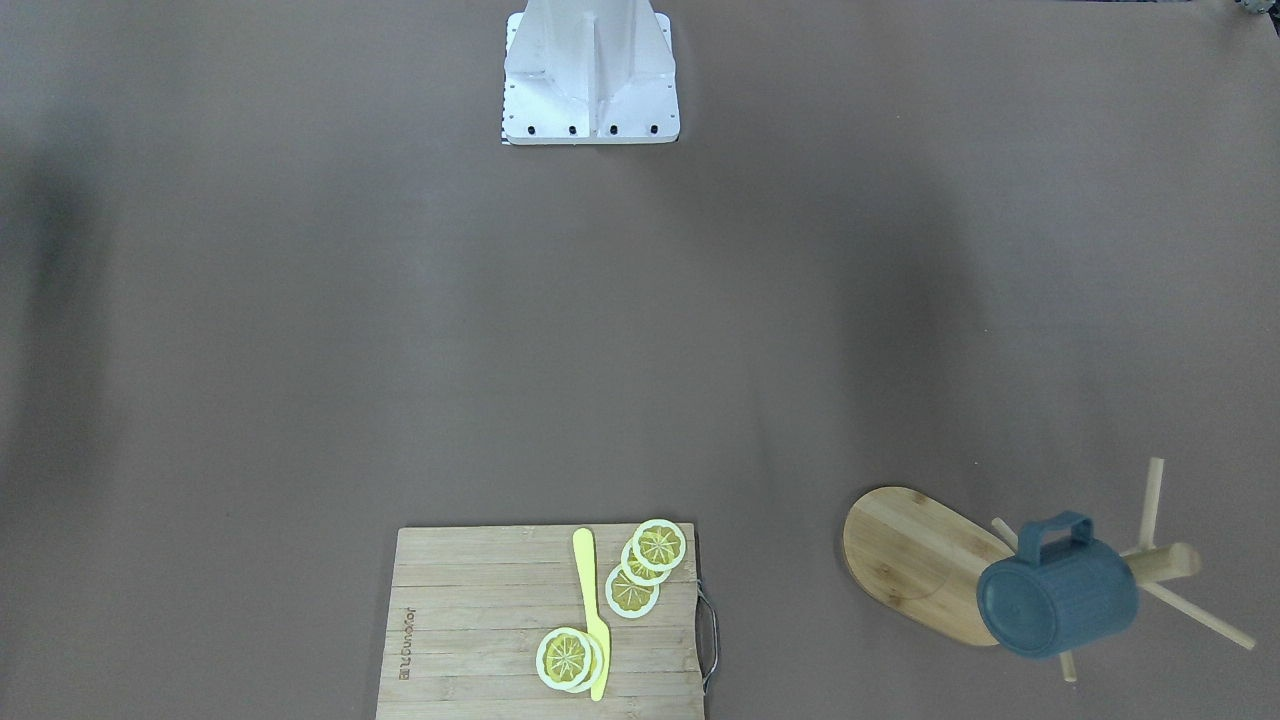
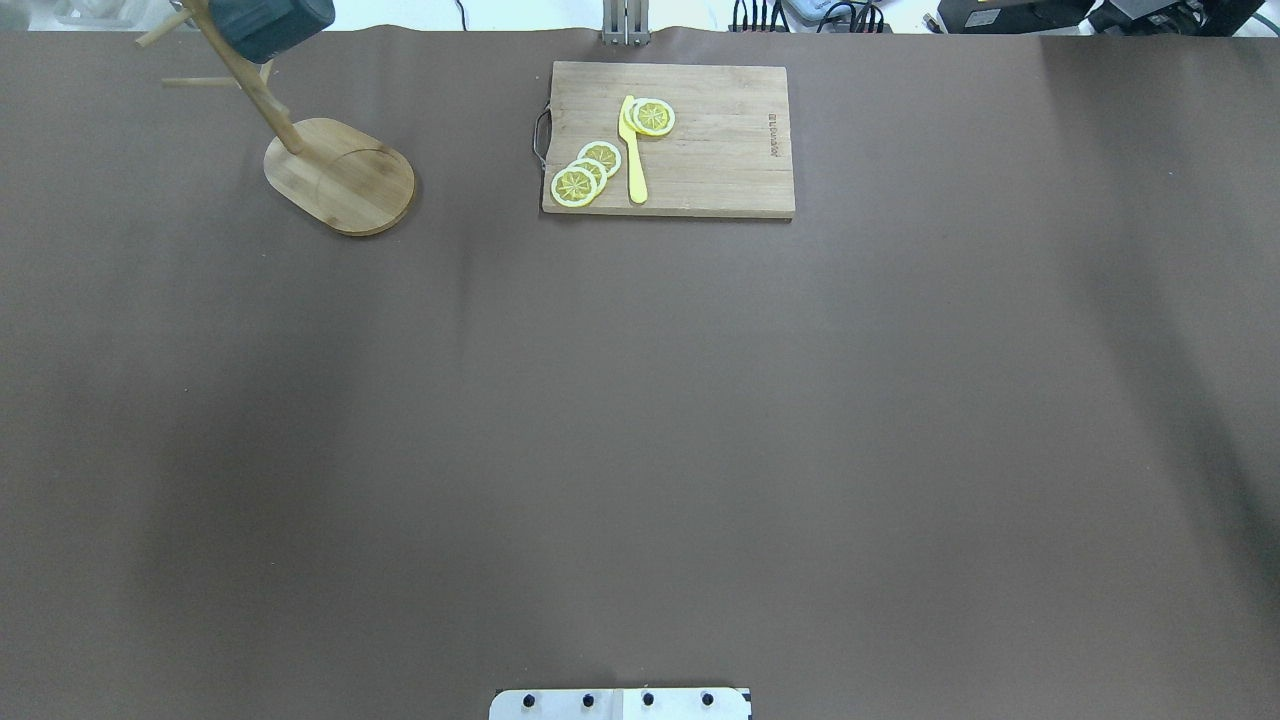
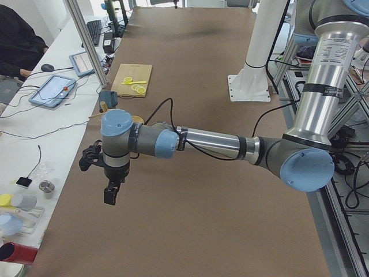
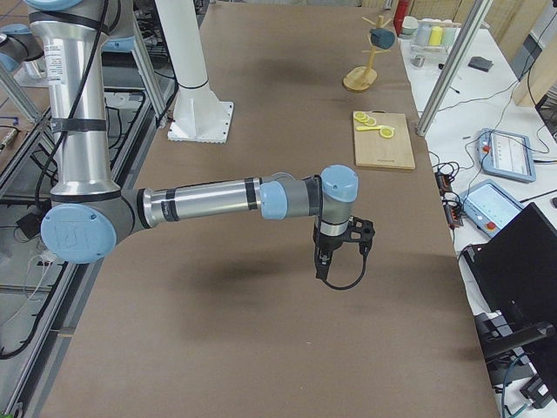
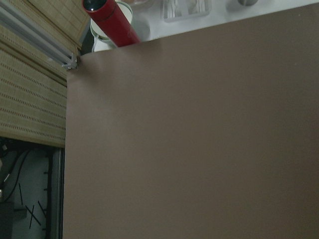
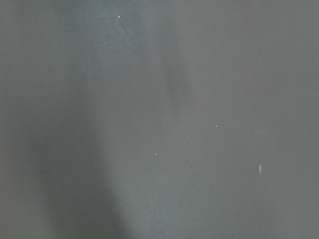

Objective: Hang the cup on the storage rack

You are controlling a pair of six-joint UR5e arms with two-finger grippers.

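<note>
While cup (image 1: pixel 1058 598) hangs on rack (image 1: pixel 920 555), only side views show left end effector (image 3: pixel 109 197), right end effector (image 4: pixel 320 266); state unclear.

The front-facing camera is looking steeply down at the desk (image 1: pixel 300 330) toward the robot's base (image 1: pixel 590 80); the overhead one is facing oppositely. Both are sharing the cutting board (image 1: pixel 470 610) and storage rack (image 1: pixel 915 555). End cameras are looking along the desk; wrist cameras are pointing down at it.

I count on the table (image 1: pixel 300 350): one cup (image 1: pixel 1058 598), one storage rack (image 1: pixel 920 560), one cutting board (image 1: pixel 480 620), one yellow knife (image 1: pixel 590 600) and five lemon slices (image 1: pixel 660 545), with three at the board's upper right and two at lower centre. I also count two robot arms (image 3: pixel 213 141).
</note>
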